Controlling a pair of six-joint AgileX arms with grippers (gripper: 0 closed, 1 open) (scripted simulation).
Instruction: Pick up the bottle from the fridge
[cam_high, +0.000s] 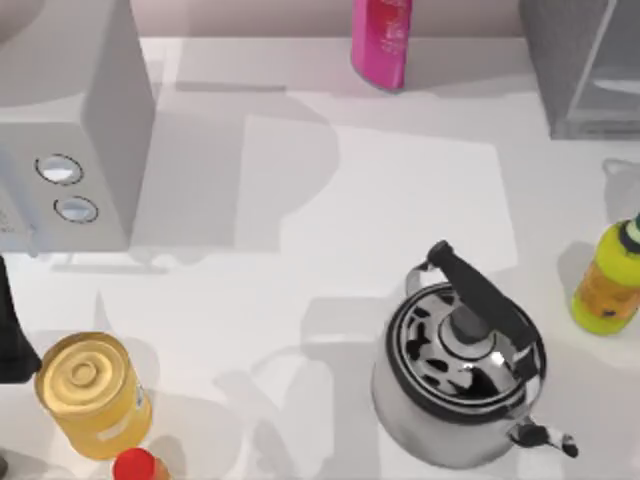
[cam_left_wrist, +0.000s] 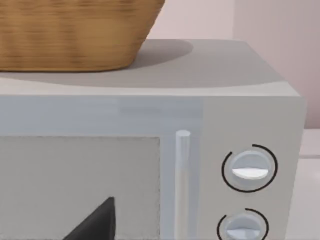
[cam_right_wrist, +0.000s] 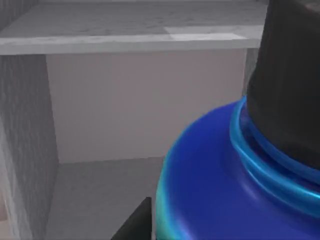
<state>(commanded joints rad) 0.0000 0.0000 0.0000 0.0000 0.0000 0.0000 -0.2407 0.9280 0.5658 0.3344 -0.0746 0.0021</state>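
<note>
The bottle (cam_right_wrist: 215, 180) is blue with a dark cap and sits very close in the right wrist view, tilted, in front of an open compartment of the fridge (cam_right_wrist: 30, 140). My right gripper (cam_right_wrist: 170, 225) is at the bottle, with one dark finger (cam_right_wrist: 135, 225) pressed against its side. The fridge (cam_high: 585, 70) stands at the table's back right corner. My left gripper (cam_high: 10, 335) is parked at the left edge, facing the grey box with two dials (cam_left_wrist: 245, 170).
The dial box (cam_high: 70, 120) fills the back left, with a wicker basket (cam_left_wrist: 70, 35) on top. Also on the table are a pink bottle (cam_high: 382, 40), a steel kettle (cam_high: 460, 370), a yellow-green bottle (cam_high: 608, 280), a yellow can (cam_high: 92, 392) and a red cap (cam_high: 135, 465).
</note>
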